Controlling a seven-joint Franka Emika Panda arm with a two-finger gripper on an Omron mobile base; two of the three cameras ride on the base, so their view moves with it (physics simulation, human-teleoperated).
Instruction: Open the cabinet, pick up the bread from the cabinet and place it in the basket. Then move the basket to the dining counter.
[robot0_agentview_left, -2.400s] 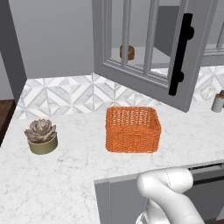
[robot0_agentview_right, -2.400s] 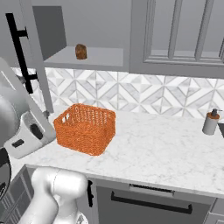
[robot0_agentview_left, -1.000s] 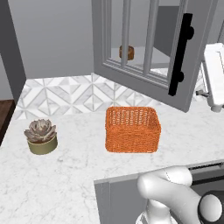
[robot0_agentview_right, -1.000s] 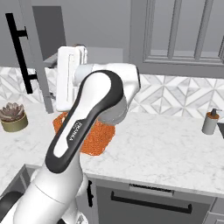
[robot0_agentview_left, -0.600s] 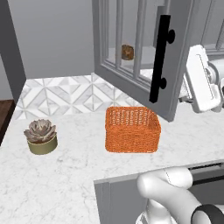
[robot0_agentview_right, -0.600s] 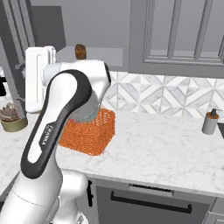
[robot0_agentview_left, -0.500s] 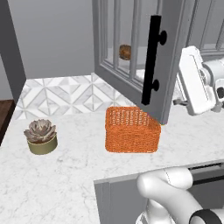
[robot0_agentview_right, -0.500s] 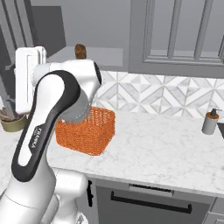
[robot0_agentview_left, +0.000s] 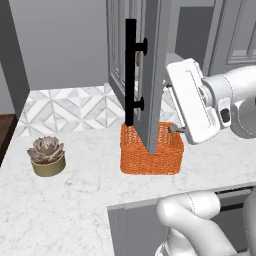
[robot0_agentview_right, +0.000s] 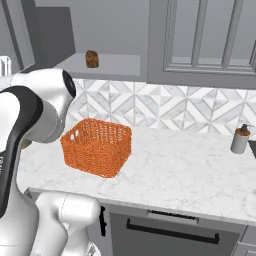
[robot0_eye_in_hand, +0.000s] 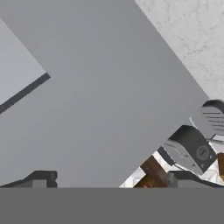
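The cabinet door (robot0_agentview_left: 156, 75) stands swung out, edge-on in the left base view, its black bar handle (robot0_agentview_left: 131, 72) facing left. My gripper (robot0_agentview_left: 170, 107) is open, its fingers (robot0_agentview_left: 174, 129) spread against the door's inner face and holding nothing. In the hand view the grey door (robot0_eye_in_hand: 87, 96) sits close in front of the gripper (robot0_eye_in_hand: 111, 179). The bread (robot0_agentview_right: 91, 58) rests on the cabinet shelf (robot0_agentview_right: 112, 64). Below it the orange basket (robot0_agentview_right: 97, 146) (robot0_agentview_left: 150, 156) stands on the worktop. The dining counter is out of view.
A succulent pot (robot0_agentview_left: 47, 156) sits at the worktop's left. A grey soap pump bottle (robot0_agentview_right: 240, 139) stands at the far right by the tiled wall. The marble worktop (robot0_agentview_right: 185, 170) stretches between the basket and the bottle. Base cabinet fronts (robot0_agentview_right: 170, 230) lie below.
The arm rose beside the cabinet and its hand moved left behind the door. The door has swung further round, from facing the camera to edge-on. Basket and bread have not moved.
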